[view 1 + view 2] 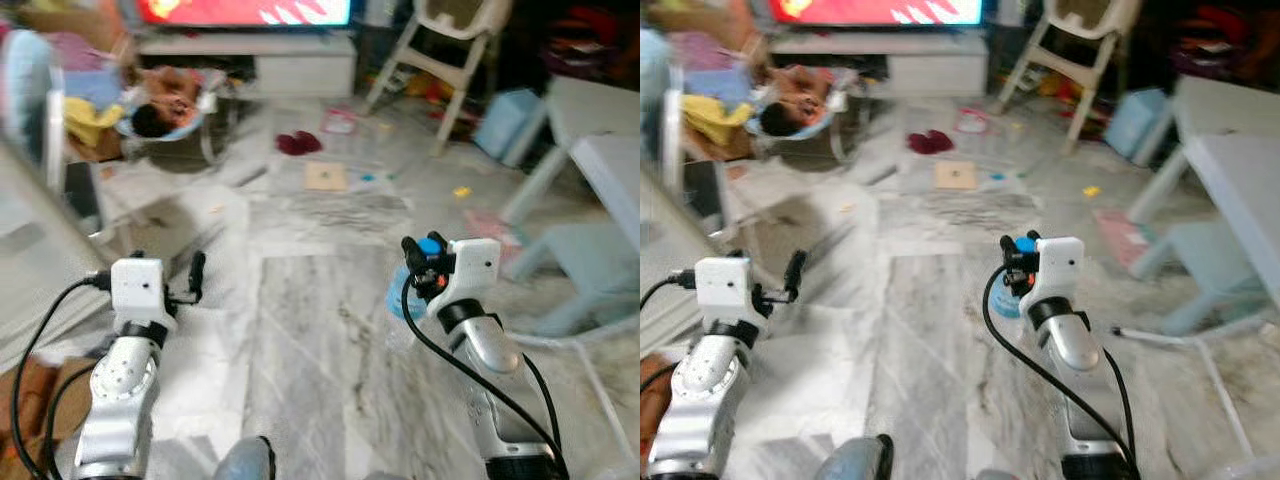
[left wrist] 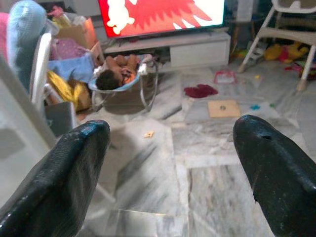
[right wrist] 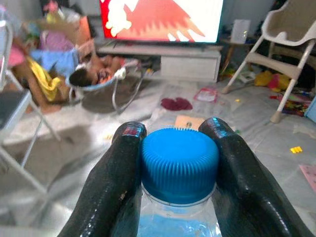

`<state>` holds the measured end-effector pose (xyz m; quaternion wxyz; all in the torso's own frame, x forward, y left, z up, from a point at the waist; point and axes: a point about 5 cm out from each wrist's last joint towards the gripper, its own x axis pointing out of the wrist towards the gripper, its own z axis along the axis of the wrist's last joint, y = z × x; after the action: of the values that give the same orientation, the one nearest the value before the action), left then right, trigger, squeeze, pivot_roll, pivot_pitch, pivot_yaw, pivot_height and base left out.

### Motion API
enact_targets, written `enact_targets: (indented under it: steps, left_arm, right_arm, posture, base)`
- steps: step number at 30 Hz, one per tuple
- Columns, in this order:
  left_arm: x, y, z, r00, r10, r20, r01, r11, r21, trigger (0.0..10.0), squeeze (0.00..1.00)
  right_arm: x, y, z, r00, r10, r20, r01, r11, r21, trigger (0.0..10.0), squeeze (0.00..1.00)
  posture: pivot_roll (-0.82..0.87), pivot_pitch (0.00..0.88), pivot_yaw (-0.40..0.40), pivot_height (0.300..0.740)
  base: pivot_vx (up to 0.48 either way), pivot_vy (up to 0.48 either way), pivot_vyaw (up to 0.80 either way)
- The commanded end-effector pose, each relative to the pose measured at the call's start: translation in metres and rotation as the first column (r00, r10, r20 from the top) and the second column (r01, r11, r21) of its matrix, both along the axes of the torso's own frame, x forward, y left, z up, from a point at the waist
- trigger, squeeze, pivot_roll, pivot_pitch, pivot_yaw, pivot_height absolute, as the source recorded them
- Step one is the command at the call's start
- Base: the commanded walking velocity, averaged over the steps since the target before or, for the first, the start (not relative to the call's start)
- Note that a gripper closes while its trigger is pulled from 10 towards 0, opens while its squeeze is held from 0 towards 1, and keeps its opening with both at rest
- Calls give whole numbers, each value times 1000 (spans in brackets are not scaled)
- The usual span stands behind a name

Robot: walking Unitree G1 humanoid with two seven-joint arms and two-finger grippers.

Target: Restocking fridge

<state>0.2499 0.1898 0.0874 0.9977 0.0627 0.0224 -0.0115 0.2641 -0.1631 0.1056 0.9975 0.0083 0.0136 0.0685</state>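
My right gripper (image 3: pixel 178 163) is shut on a clear plastic bottle with a blue ribbed cap (image 3: pixel 179 165); its two black fingers (image 3: pixel 118 177) press the cap's sides. In the eye views the bottle (image 1: pixel 405 292) hangs in front of my right arm, held over the marble floor (image 1: pixel 310 330). My left gripper (image 2: pixel 173 163) is open, its fingers (image 2: pixel 69 173) spread wide with nothing between them. It is held out on the left (image 1: pixel 190 278).
A person lies in a bouncer seat (image 1: pixel 160 110) at the far left before a lit TV (image 1: pixel 240 10). A white high chair (image 1: pixel 440 50) stands far right, a grey table (image 1: pixel 600 150) on the right. Small toys and cloths litter the floor (image 1: pixel 325 175).
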Motion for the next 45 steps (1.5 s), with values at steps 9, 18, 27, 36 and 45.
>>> enact_targets:
  steps: [9,18,27,36,45]
  left_arm:
    - [5,18,7,998,68,16,-69,997,38,10000,0]
    - [3,14,1,995,101,3,-101,994,31,10000,0]
    - [6,14,3,995,102,8,-102,994,33,10000,0]
    - [6,6,0,997,82,-1,-82,996,31,10000,0]
    - [7,5,0,997,73,-3,-73,997,29,10000,0]
  right_arm:
    - [6,7,9,999,18,42,-18,1000,3,10000,0]
    - [2,-11,6,995,-98,33,97,995,13,10000,0]
    - [10,-9,0,990,-138,-7,137,988,-68,10000,0]
    - [12,2,8,998,-48,32,50,996,-73,10000,0]
    - [14,9,12,999,-1,49,3,999,-34,10000,0]
  posture:
    - [56,84,-56,740]
    - [37,77,-42,740]
    - [37,101,-51,740]
    - [37,99,-55,740]
    - [31,104,-55,740]
  base:
    - [0,0,800]
    - [0,0,178]
    - [0,0,0]
    - [0,0,0]
    - [0,0,711]
